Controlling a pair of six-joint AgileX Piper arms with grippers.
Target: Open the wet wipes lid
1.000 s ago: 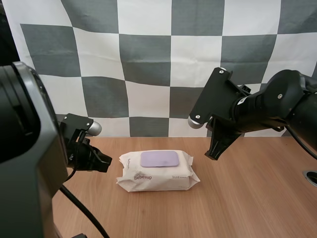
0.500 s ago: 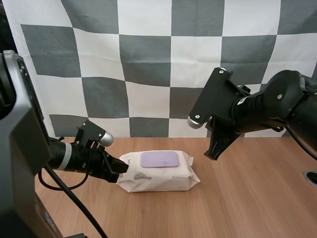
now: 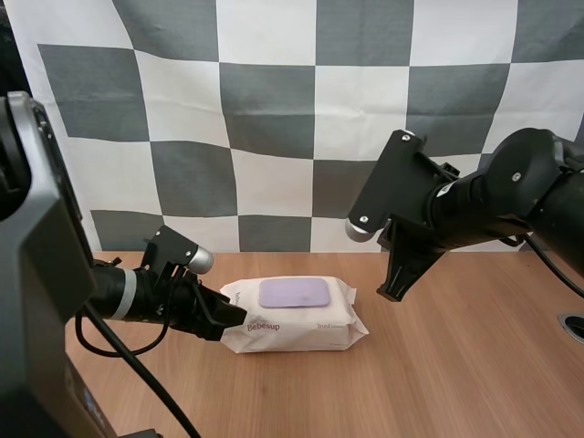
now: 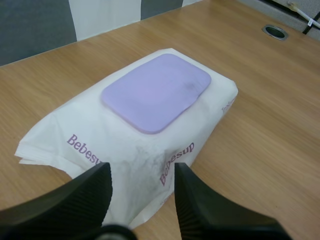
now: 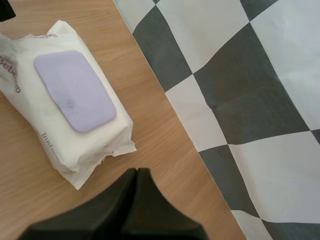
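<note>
Lilac lid lies closed on the white wet wipes pack, low centre of the high view. My left gripper sits at its left end, fingers spread; my right gripper hangs pressed together to the right. If I squeeze, the soft film may crumple and the pack slide.

Probably lab: wooden desk, cable grommet.

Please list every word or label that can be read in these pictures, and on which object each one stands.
"Bebesup": purple brand name, printed twice on the white wrap of the wet wipes pack, at the end next to the left hand.
Small purple print along the pack's side: too small to read.
The lid: no text.
</note>
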